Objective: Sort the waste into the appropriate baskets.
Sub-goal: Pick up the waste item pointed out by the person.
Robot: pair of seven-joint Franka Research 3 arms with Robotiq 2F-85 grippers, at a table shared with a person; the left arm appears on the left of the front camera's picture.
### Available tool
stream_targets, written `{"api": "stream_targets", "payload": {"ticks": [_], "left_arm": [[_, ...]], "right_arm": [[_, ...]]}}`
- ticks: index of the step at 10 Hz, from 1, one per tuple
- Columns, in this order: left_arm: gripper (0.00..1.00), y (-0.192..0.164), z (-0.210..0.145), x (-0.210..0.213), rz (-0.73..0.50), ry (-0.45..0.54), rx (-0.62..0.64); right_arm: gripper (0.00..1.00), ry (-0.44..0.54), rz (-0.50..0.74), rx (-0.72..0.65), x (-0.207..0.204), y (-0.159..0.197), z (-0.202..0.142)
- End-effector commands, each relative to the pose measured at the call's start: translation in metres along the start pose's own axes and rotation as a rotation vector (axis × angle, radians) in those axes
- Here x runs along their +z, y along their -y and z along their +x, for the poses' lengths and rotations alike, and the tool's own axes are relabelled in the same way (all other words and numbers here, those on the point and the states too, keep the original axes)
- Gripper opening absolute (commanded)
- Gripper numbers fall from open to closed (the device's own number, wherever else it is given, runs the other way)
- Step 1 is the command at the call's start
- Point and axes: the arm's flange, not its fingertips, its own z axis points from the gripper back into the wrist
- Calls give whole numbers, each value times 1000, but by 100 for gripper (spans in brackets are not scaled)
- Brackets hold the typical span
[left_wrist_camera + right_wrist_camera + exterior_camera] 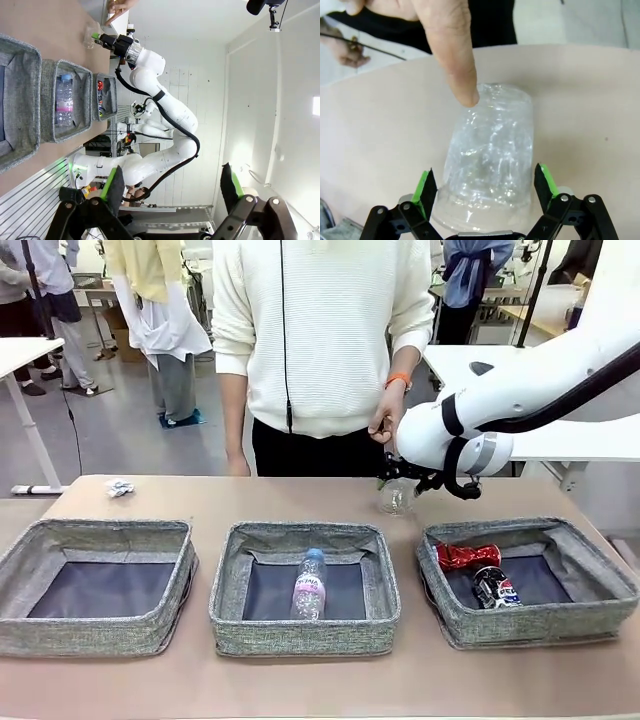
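Note:
A clear thin plastic container (490,150) stands upside down on the table behind the baskets, also seen from the front (396,498). My right gripper (486,187) (398,483) is open, its green pads on either side of the container's base. A person's finger (462,75) presses on its top. The middle basket (228,590) holds the clear bottle (309,585) with a pink label. Inside the right basket (600,585) lie the red can (468,556) and the Pepsi can (495,588). The left basket (20,565) holds nothing. A white paper wad (120,488) lies at the far left. My left gripper (172,187) is open in the air.
The person stands at the far side of the table, one hand (388,425) down by my right gripper. The right arm (150,75) reaches over the table behind the right basket. Bare tabletop (250,498) lies behind the baskets.

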Motion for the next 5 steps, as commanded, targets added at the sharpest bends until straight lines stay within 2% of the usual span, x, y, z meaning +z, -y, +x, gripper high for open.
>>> {"api": "stream_targets", "payload": {"ticks": [1,5], "left_arm": [[100,3,-2,-2,-23,3,-12],[100,3,-2,-2,-23,3,-12]], "right_arm": [[100,-24,21,44,11,-2,0],[100,-61,18,14,2,-8,-6]]}}
